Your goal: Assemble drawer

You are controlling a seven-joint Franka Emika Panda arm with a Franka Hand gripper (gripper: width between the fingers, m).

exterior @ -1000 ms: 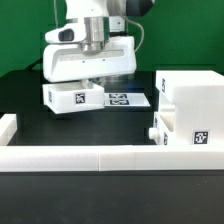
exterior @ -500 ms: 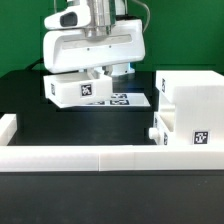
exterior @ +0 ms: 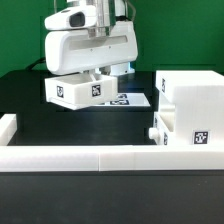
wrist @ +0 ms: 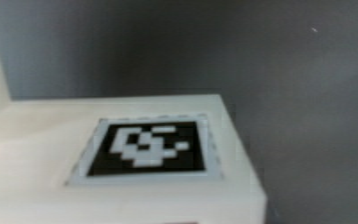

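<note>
While tilted off the table, white tagged tray point(exterior: 77, 91), pinched by end effector point(exterior: 100, 72)

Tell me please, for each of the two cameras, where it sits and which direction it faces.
Exterior view: off the arm, low at the table's edge, facing the white wall segments, the large case and the gripper carrying a tagged tray; the robot's hand shows.
Wrist view: on the wrist, aimed close at a tagged white tray; no fingers clearly visible.
Shared: apparently the same tray.
</note>
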